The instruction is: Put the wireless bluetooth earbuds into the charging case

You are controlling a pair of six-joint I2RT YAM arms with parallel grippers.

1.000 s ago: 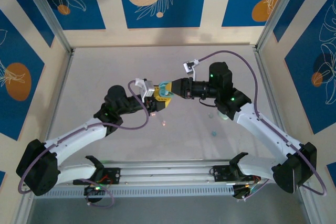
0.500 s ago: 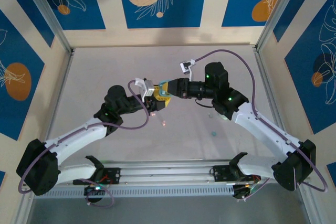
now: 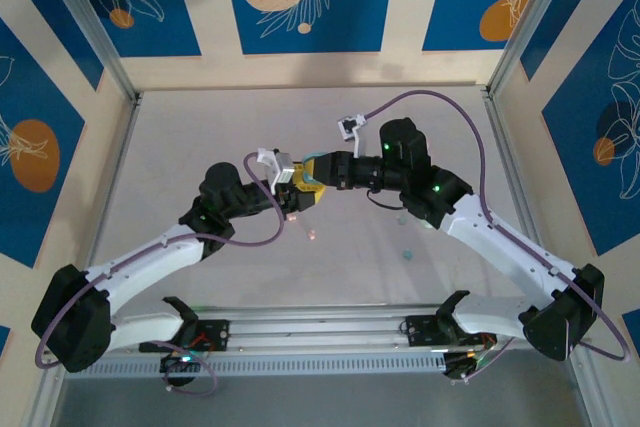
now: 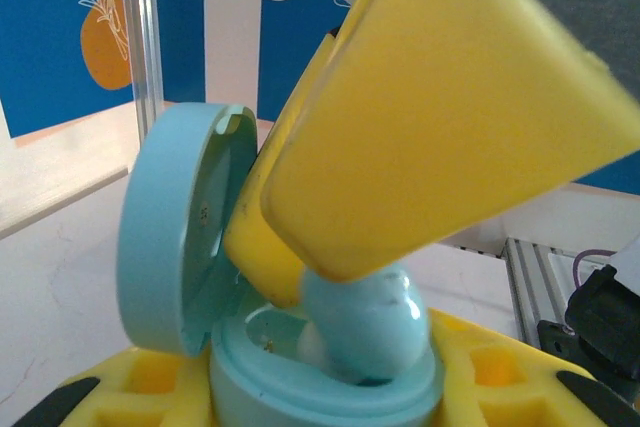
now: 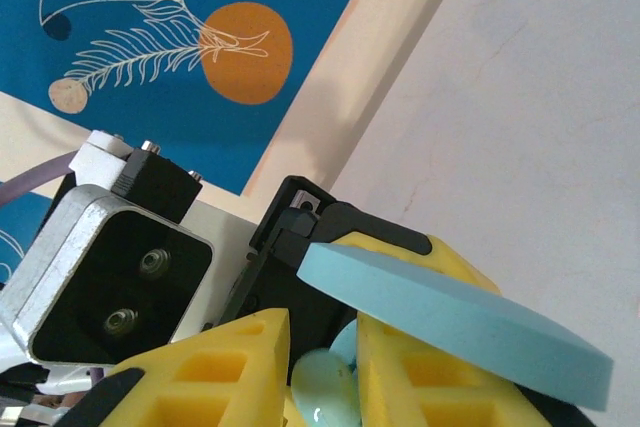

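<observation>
Charging case (image 4: 320, 397), lid (image 4: 170, 237) open at 9 o'clock: clamped in left gripper (image 3: 293, 190). Teal earbud (image 4: 365, 325): pinched by right gripper (image 3: 318, 175), in the case's well, seemingly not flush. Handling: push straight down; let go only when seated. Pink buds (image 3: 313, 235): on table (image 3: 200, 147), 6 o'clock of grippers.

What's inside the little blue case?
A pale blue earbud sits in the open charging case, pinched by the right gripper's yellow fingers. The well beside it is in view and looks empty.

I'm counting one teal case (image 4: 170, 247), two pink earbuds (image 3: 313, 235), one teal earbud (image 4: 365, 322) aloft, two other teal earbuds (image 3: 406, 253) loose, two arms (image 3: 150, 257).
</observation>
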